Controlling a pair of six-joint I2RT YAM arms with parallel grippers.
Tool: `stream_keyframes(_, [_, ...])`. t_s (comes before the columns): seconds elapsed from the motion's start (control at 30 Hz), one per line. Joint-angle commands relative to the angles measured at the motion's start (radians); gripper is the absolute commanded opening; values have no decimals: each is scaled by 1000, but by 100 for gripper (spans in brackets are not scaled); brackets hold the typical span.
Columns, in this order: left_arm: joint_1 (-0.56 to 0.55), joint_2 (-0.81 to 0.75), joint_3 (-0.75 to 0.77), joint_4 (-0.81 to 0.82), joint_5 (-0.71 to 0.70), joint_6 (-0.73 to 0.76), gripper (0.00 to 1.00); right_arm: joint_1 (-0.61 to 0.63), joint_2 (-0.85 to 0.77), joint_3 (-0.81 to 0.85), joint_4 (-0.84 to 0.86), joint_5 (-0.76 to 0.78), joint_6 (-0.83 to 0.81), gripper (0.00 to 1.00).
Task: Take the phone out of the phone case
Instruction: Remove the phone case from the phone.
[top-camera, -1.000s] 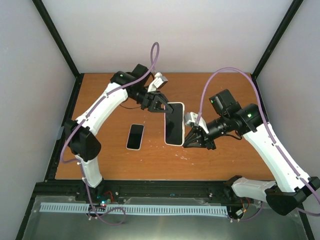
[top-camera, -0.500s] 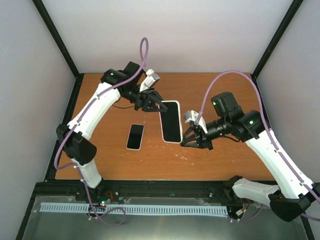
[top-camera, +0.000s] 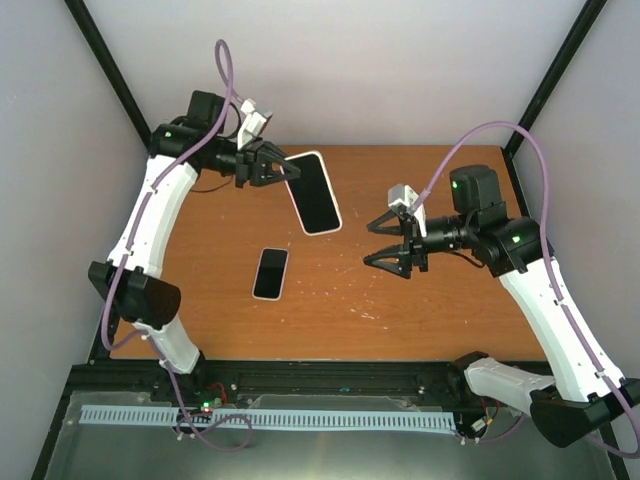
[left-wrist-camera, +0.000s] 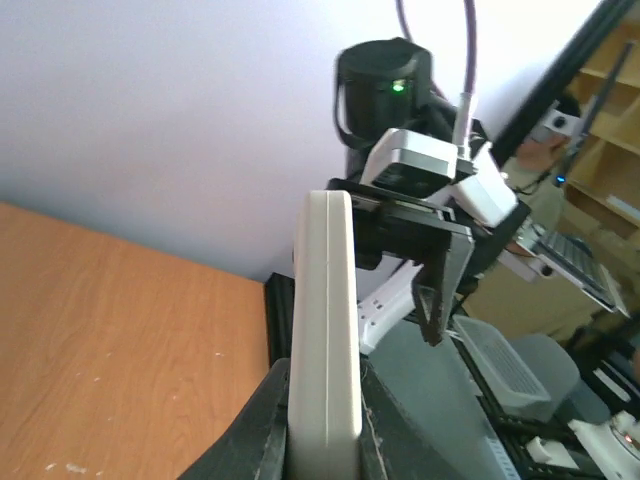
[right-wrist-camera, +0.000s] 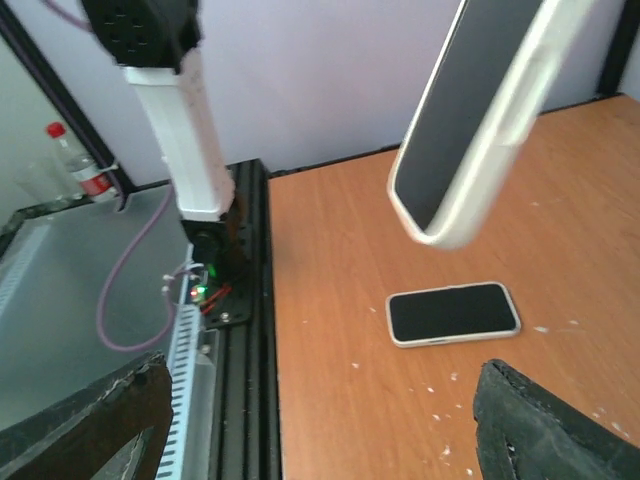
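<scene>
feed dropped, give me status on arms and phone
Left gripper shut on cased phone, held aloft. Right gripper open, apart. Small phone flat on table.

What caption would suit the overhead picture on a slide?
Left gripper holds the white-cased phone aloft while the open right gripper hangs apart; a smaller phone lies on the table.

Left arm (top-camera: 150, 215) high, jaws seemingly clamped; right arm (top-camera: 545, 310) with jaws spread.

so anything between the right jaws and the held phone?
Nothing. In the top view only bare table shows between the right jaws and the held phone; the smaller phone lies off that line.
</scene>
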Motion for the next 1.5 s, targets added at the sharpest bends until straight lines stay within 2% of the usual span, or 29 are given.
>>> stream_keyframes(0.0, [-28, -196, -196, 590, -450, -648, 0, -18, 6, 1, 64, 106, 79, 82])
stream_keyframes(0.03, [-53, -257, -231, 593, -724, -615, 0, -19, 10, -6, 66, 114, 78, 82])
stream_keyframes(0.07, [-40, -289, -221, 564, -814, -567, 0, -19, 16, -10, 66, 120, 79, 82])
stream_keyframes(0.1, [-4, -318, -213, 565, -807, -566, 0, -20, 21, -12, 67, 124, 80, 81])
stream_keyframes(0.2, [20, -396, -314, 718, -555, -656, 0, -23, 20, -49, 136, 159, 132, 81])
stream_keyframes(0.27, [16, -461, -469, 944, -481, -830, 0, -26, 9, -74, 200, 177, 167, 81])
stream_keyframes(0.37, [14, -638, -829, 1408, -636, -1183, 0, -68, -14, -112, 322, 159, 259, 81])
stream_keyframes(0.47, [9, -834, -1238, 1978, -821, -1541, 0, -149, -26, -191, 557, -7, 455, 76])
stream_keyframes(0.5, [8, -861, -1308, 2093, -855, -1609, 0, -157, -17, -211, 643, -59, 529, 73])
stream_keyframes(0.57, [6, -861, -1364, 2223, -847, -1693, 0, -158, 12, -236, 778, -131, 670, 66])
stream_keyframes(0.63, [3, -839, -1388, 2301, -820, -1751, 0, -158, 30, -273, 909, -152, 806, 65])
stream_keyframes(0.73, [-3, -824, -1422, 2353, -829, -1800, 0, -150, 38, -317, 1022, -126, 893, 73])
stream_keyframes(0.8, [-11, -815, -1440, 2385, -843, -1820, 0, -141, 53, -344, 1094, -117, 969, 74])
stream_keyframes(0.93, [-30, -782, -1442, 2427, -853, -1842, 0, -116, 92, -371, 1239, -130, 1093, 66])
stream_keyframes(1.1, [-45, -756, -1429, 2428, -853, -1829, 0, -53, 114, -349, 1312, -155, 1163, 55])
stream_keyframes(1.27, [-52, -741, -1424, 2432, -855, -1826, 0, -29, 125, -380, 1518, -170, 1351, 46])
stream_keyframes(1.47, [-57, -720, -1429, 2465, -856, -1847, 0, 3, 146, -362, 1497, -163, 1335, 38])
